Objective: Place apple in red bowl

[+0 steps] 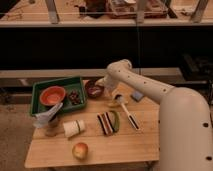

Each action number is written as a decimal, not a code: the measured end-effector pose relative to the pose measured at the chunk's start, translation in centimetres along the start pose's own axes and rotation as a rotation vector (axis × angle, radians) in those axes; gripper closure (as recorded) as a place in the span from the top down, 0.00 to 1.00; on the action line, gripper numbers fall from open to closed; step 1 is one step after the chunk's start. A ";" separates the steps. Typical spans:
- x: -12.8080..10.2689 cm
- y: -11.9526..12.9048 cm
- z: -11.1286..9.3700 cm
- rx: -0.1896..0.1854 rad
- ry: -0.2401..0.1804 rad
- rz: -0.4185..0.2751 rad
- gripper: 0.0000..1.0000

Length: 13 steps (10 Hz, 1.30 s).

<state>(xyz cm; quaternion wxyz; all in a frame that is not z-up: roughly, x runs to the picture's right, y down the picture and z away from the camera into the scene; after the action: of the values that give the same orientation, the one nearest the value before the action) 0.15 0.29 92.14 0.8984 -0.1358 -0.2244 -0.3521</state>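
Observation:
The apple (80,150), yellow with a red blush, sits alone near the front edge of the wooden table (135,142). The red bowl (53,95) rests inside a green tray (67,82) at the table's back left. My gripper (100,83) hangs at the end of the white arm at the back of the table, just above a dark maroon bowl (94,91) and right of the tray. It looks open with nothing in it. It is far from the apple.
A white cup (74,128) lies on its side near a crumpled pale bag (47,116). Dark striped packets (104,123), a green item (115,121), a white-handled utensil (129,116), a yellow piece (118,103) and a blue sponge (136,95) crowd the middle and right.

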 end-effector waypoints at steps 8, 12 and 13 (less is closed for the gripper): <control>-7.1 5.0 -4.3 -0.129 0.091 -0.206 0.80; -13.0 10.0 -8.5 -0.182 0.102 -0.346 0.80; -14.2 11.0 -9.8 -0.196 0.088 -0.380 0.80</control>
<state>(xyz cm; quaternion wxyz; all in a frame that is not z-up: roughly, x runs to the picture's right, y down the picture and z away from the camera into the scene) 1.50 12.37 75.68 0.8073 -0.1621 -0.1713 -0.5410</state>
